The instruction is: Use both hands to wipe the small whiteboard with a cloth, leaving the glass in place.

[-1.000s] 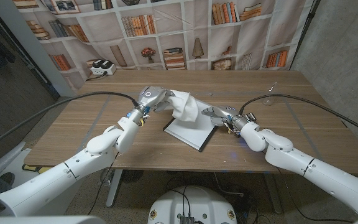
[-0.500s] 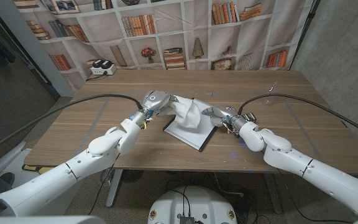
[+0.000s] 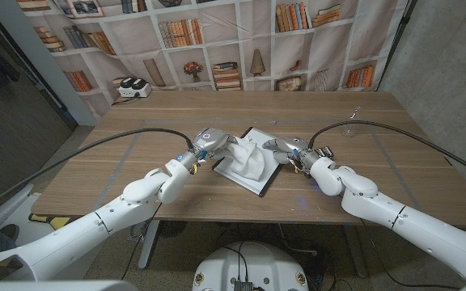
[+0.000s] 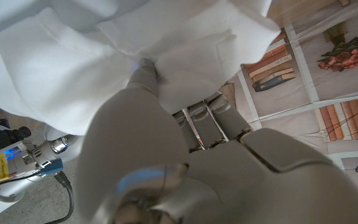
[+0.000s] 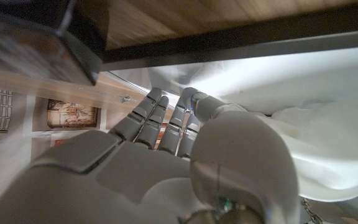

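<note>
At head view centre, small whiteboard lies on table, left hand gripping cloth on it, right hand at its right edge, grip unclear; left wrist view: fingers bunching cloth.

Wooden table before a printed bookshelf backdrop, grey walls on both sides.

The wooden table has a plank grain running across it and stands on pale legs. Behind it hangs a backdrop printed with white shelves, rows of books, a vase of flowers and framed pictures; its surface shows slight folds. A white device with dark tops sits at the table's far left corner. A rough grey wall rises to the right, a darker grey panel stands to the left. Lighting is even and soft.
</note>
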